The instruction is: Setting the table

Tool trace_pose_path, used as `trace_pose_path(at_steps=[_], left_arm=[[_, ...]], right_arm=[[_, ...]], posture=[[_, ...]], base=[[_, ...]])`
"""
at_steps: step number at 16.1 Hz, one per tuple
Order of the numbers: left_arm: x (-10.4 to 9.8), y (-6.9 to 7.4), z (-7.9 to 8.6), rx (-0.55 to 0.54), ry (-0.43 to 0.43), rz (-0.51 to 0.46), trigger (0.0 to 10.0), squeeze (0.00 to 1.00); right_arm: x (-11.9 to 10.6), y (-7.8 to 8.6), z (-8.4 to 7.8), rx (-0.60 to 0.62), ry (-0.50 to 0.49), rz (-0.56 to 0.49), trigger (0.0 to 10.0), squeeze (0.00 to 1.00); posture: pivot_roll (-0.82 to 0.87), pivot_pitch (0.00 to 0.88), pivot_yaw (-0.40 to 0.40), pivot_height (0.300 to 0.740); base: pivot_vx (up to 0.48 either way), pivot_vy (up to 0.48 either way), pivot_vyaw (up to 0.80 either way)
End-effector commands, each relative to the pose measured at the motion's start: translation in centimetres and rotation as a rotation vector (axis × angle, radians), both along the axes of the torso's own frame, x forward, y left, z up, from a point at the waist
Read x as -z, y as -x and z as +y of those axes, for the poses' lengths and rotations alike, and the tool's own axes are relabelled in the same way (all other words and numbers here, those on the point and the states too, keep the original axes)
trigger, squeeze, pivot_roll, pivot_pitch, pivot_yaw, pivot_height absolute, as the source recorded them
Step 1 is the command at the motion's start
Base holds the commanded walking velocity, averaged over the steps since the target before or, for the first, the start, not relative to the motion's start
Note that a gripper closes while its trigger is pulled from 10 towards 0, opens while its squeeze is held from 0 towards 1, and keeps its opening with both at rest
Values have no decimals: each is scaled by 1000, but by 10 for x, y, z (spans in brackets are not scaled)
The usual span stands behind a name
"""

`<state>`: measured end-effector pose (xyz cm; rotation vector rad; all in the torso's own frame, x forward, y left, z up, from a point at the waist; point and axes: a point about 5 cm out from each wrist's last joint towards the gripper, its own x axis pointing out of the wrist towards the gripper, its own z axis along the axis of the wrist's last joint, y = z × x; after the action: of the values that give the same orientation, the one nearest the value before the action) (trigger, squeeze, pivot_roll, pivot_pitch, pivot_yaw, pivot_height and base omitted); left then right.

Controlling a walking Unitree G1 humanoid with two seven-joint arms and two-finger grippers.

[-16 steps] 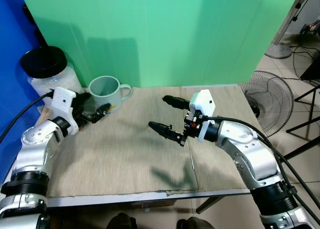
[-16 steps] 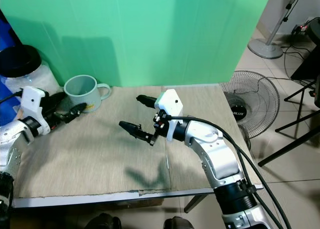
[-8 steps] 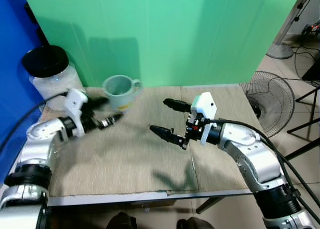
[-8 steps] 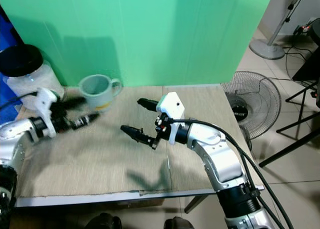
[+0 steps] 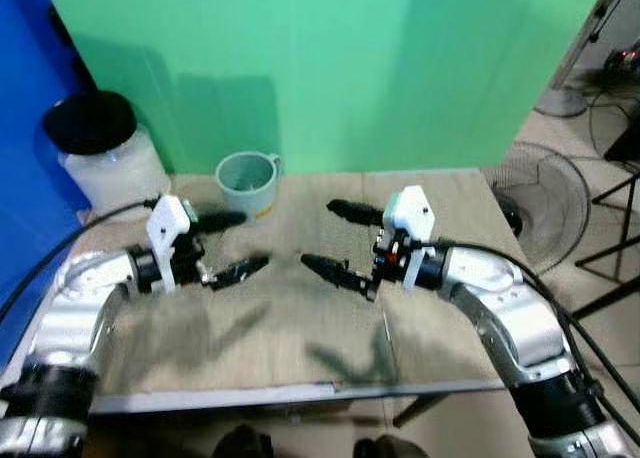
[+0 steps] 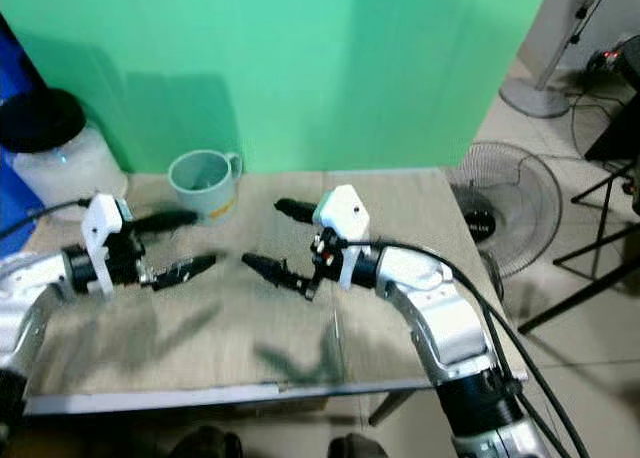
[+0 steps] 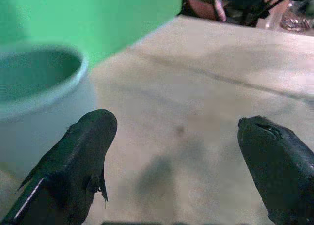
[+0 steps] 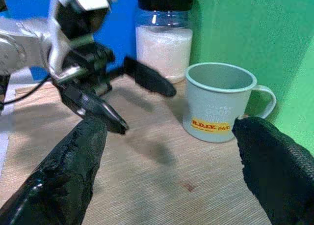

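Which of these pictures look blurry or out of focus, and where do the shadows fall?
Left eye view: soft all over, the left gripper smeared most; arm shadows lie on the tan mat. Left wrist view: the mug up close is out of focus. Right wrist view: sharper, the mug's yellow label readable, the right gripper's near fingers blurred.

- Looked like a lab or recording setup, not a lived-in home.
- Green backdrop panel (image 5: 330, 68) stood right behind the table (image 5: 300, 348), blue panel (image 5: 25, 128) to the left of it.
- Table covered in a plain beige mat (image 6: 380, 193).
- Tiled floor (image 5: 585, 148) beside it held a floor fan (image 5: 540, 203), black stand legs (image 5: 610, 263) and loose cables (image 5: 600, 108).
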<state>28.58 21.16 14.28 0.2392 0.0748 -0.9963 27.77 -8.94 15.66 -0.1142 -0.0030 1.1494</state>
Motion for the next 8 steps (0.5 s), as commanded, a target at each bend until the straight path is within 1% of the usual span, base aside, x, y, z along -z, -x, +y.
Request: trace_pose_path(at_steps=[1, 2, 3, 4, 5, 6, 7, 8], left_arm=[[-16, 0, -4, 31, -43, -66, 10000, 0], [-25, -1, -8, 55, -64, -95, 10000, 1000], [-34, -2, -11, 80, -73, -117, 10000, 1000], [-42, -6, -13, 82, -109, -162, 10000, 1000], [-47, -12, -12, 66, -149, -193, 10000, 1000], [-46, -23, -4, 13, -216, -195, 10000, 0], [-44, -34, 7, -81, -284, -196, 10000, 0], [-43, -43, 17, -148, -336, -191, 10000, 0]], right_arm=[[-4, 2, 3, -25, -11, -4, 10000, 1000], [-3, 2, 4, -32, -11, -4, 10000, 1000], [-3, 2, 5, -38, -10, -3, 10000, 1000], [-3, 3, 5, -43, -5, -4, 10000, 1000], [-3, 3, 6, -45, -2, -5, 10000, 1000], [-3, 3, 6, -45, 4, -8, 10000, 1000], [-3, 3, 5, -45, 15, -14, 10000, 1000], [-3, 4, 4, -46, 26, -17, 10000, 733]], posture=[[-11, 90, 0, 740], [-9, 90, -1, 740], [-9, 90, -1, 740], [-7, 91, 0, 740], [-8, 90, 2, 740], [-11, 90, 5, 740], [-15, 90, 9, 740], [-17, 90, 10, 740]], base=[[0, 0, 0], [0, 0, 0], [0, 0, 0], [0, 0, 0], [0, 0, 0], [0, 0, 0], [0, 0, 0], [0, 0, 0]])
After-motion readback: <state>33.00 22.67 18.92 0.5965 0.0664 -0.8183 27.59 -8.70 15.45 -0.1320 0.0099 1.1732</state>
